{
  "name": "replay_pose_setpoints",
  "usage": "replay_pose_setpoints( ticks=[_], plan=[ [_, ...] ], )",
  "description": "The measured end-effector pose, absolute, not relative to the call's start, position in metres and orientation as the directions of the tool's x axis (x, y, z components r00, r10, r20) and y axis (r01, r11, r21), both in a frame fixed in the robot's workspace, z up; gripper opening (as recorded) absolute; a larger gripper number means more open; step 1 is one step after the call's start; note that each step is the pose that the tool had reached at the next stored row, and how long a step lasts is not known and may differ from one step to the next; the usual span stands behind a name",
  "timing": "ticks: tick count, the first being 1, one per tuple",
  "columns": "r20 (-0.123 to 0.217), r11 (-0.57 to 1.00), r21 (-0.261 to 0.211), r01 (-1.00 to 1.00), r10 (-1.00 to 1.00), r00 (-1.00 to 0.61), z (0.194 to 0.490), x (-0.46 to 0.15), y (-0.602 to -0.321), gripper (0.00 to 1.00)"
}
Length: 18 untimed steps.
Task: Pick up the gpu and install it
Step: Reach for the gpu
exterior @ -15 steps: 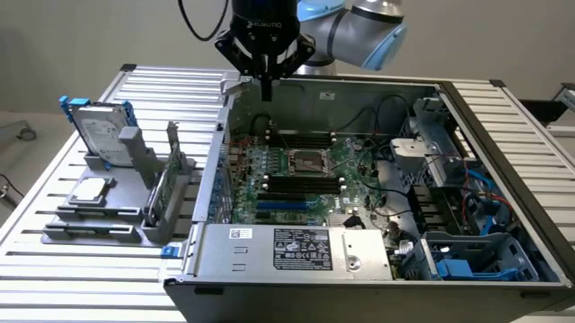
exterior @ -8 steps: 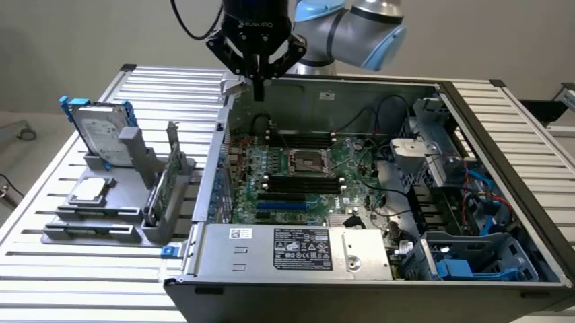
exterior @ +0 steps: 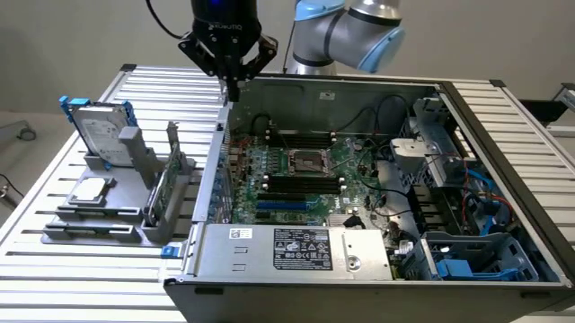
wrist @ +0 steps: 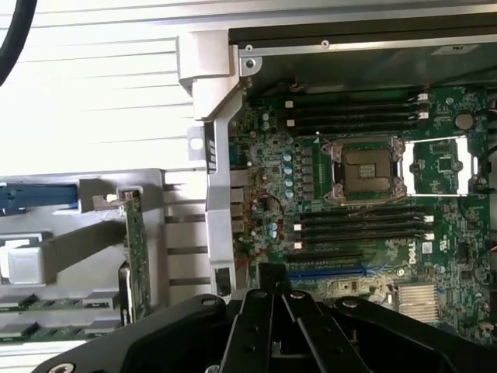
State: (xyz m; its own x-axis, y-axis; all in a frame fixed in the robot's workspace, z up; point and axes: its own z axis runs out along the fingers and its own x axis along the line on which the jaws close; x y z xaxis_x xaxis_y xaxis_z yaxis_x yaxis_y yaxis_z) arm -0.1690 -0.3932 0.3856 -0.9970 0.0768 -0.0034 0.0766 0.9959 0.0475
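The gpu (exterior: 161, 185) stands on edge in a grey holder (exterior: 117, 215) on the slatted table, at the exterior view's left of the open computer case (exterior: 449, 108). From the wrist I see it edge-on as a thin green strip (wrist: 137, 249). My gripper (exterior: 233, 91) hangs high over the case's wall nearest the holder, well above and apart from the card. Its black fingers (wrist: 260, 311) are shut together with nothing between them. The motherboard (exterior: 297, 171) lies flat inside the case, with a blue slot (wrist: 326, 273) showing close beside my fingertips.
A silver hard drive in a blue frame (exterior: 99, 131) stands in the same holder beyond the card. A big labelled power-supply box (exterior: 297, 249) sits at the case's near side. Cables and a blue drive cage (exterior: 467, 259) crowd the case at the exterior view's right.
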Motion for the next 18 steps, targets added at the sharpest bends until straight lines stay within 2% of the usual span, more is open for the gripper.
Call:
replay_pose_setpoints(
  ticks=[18],
  plan=[
    [-0.003, 0.996, 0.046, 0.076, 0.077, -0.997, 0.37, -0.251, -0.389, 0.11]
  ],
)
